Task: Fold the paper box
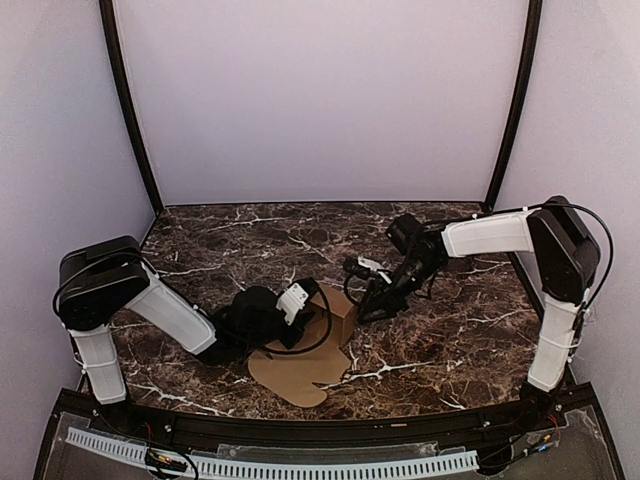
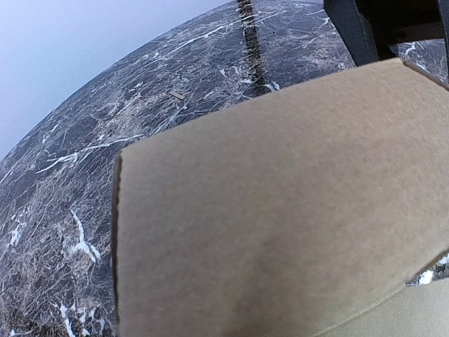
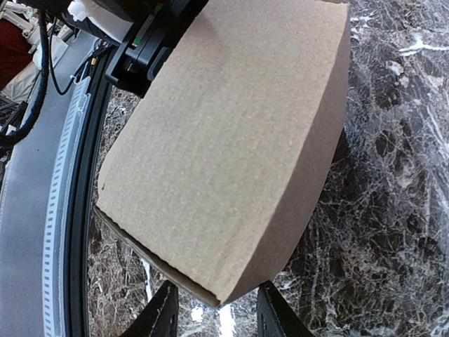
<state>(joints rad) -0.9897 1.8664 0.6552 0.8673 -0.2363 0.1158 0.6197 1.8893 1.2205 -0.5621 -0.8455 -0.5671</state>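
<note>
1. While the paper box [image 1: 300, 372] sits half-raised on the tabletop [image 1: 460, 330], the right hand [image 3: 219, 314] straddles its corner, fingers apart; whether it pinches cannot be told.
2. The left hand [image 1: 300, 312], against the box's opposite side, hides its fingers, so its state cannot be told.
3. It should brace while the right creases squarely.

Top view from high behind, looking down, both wrist views close to the paper box [image 2: 280, 210] [image 3: 231, 140]

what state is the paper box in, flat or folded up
Partly folded: the paper box has panels raised into a creased corner, while its rounded flaps lie flat on the table at the near side.
</note>
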